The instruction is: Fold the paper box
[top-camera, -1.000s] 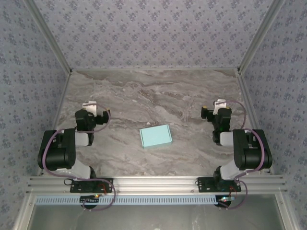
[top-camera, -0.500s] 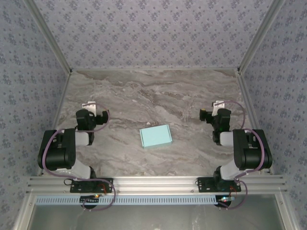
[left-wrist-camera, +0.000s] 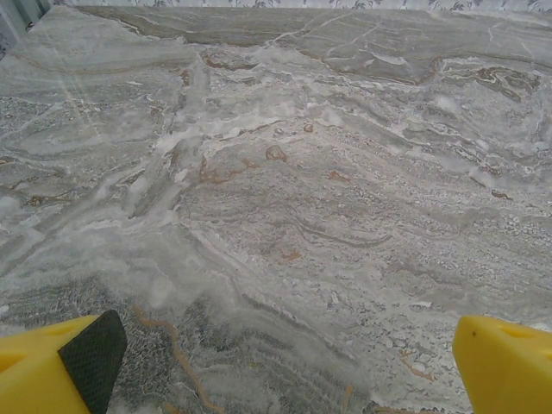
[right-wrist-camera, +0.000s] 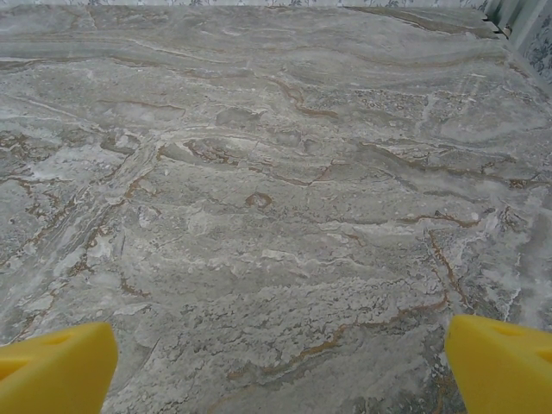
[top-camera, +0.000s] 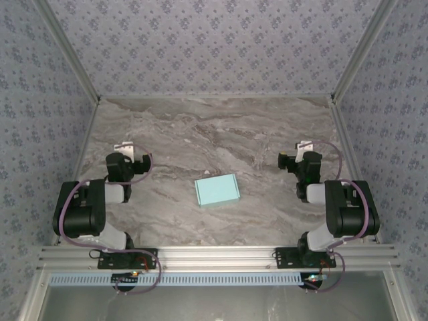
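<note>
Both are gaping wide and empty, left gripper (top-camera: 124,147) and right gripper (top-camera: 305,147) flanking the paper box (top-camera: 217,190), well apart from it.

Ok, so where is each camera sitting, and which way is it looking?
Top camera: high behind the arms, looking down at the marble table, the paper box, left arm and right arm.
Left wrist camera: on the left arm, looking forward low across the table; its open left tool frames the bottom corners.
Right wrist camera: same on the right arm; open right tool at the bottom corners.
Shared: every view sees the marble table.
</note>
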Action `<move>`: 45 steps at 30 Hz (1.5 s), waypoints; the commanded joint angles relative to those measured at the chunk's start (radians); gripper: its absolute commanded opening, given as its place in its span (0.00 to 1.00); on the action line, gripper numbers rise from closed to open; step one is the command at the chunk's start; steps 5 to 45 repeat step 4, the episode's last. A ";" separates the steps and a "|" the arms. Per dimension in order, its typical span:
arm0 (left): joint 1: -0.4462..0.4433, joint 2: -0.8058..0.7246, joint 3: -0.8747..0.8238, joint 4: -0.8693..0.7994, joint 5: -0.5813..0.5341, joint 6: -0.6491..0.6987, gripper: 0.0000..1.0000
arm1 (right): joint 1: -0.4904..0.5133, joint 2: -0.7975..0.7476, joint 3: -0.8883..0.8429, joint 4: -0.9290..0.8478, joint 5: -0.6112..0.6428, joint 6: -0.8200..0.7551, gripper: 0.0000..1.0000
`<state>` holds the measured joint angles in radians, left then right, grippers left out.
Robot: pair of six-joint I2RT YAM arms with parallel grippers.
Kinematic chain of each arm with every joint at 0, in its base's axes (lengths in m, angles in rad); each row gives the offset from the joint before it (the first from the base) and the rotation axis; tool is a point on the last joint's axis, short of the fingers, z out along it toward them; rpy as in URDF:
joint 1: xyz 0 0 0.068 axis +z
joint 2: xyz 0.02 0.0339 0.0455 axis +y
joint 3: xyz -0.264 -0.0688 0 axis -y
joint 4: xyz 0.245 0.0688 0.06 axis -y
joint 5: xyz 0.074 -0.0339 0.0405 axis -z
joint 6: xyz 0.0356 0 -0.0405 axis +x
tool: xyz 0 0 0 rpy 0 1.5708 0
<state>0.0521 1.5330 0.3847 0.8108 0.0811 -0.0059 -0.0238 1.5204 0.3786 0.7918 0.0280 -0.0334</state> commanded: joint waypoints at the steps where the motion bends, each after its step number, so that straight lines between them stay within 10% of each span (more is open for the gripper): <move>1: -0.008 0.000 0.026 0.004 -0.011 -0.009 0.99 | -0.007 0.001 0.018 0.003 -0.010 0.007 1.00; 45: -0.013 0.000 0.026 0.004 -0.024 -0.007 0.99 | -0.007 0.000 0.017 0.003 -0.010 0.007 1.00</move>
